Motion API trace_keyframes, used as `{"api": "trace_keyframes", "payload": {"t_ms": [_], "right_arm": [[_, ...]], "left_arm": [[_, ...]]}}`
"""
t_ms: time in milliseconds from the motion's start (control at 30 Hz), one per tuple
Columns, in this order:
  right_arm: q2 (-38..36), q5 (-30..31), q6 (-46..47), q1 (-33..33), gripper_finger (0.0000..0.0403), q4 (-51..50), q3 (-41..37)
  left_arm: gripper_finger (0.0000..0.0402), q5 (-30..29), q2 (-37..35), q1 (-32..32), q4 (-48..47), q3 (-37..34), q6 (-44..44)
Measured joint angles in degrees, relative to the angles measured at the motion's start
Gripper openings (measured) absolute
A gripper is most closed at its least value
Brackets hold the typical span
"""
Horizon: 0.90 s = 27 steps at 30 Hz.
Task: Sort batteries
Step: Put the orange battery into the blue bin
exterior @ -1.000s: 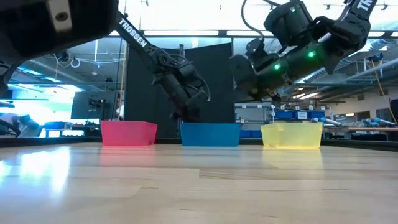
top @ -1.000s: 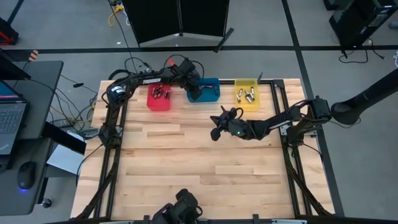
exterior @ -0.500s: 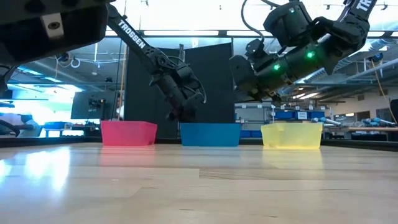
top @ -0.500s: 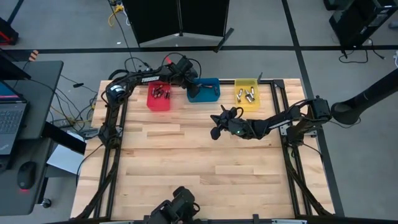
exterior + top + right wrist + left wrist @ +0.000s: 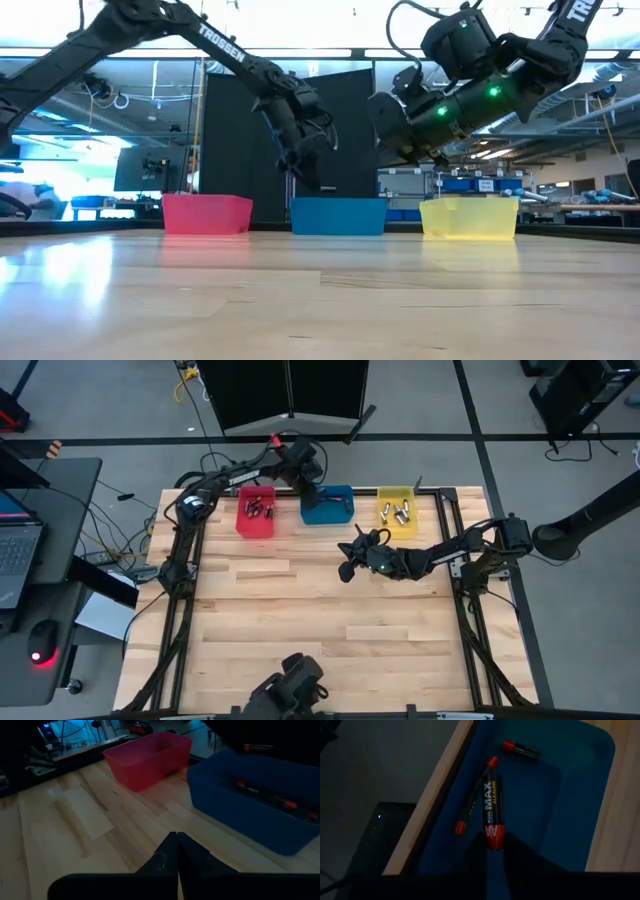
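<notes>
Your wooden table (image 5: 300, 620) lies bare in front of the blue bin (image 5: 328, 506). Your left claw (image 5: 492, 851) hangs above that bin's far rim, pinching a black AA battery (image 5: 492, 812) over it; three batteries (image 5: 520, 749) lie inside. Your right claw (image 5: 177, 851) hovers just in front of the blue bin, fingers pressed together on nothing. More batteries fill the red bin (image 5: 255, 515) and yellow bin (image 5: 398, 512) flanking the blue one.

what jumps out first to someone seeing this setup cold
Three bins in a row along the table's far edge: red bin, blue bin, yellow bin, each holding batteries. The left pincer hangs above the blue bin, shut on an AA battery. The right pincer, fingers together, hovers over bare wood nearer the middle.
</notes>
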Motion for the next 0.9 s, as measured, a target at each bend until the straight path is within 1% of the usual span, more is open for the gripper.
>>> {"api": "trace_keyframes", "payload": {"t_ms": [200,333,567,900], "right_arm": [[0.0,-1.0,-0.5,-0.6,0.0007,0.0,0.0],[0.0,-1.9,-0.6,-0.7,0.0007,0.0,0.0],[0.0,-1.9,-0.6,-0.7,0.0007,0.0,0.0],[0.0,-2.3,-0.6,-0.7,0.0007,0.0,0.0]], "left_arm": [[0.0042,-0.5,7.2,-0.8,-9.3,12.6,2.4],[0.0042,-0.3,10.9,-1.3,-13.7,17.3,4.1],[0.0042,-0.4,14.0,-1.7,-14.7,18.1,5.4],[0.0042,-0.8,14.4,-1.7,-13.4,17.7,6.4]]}}
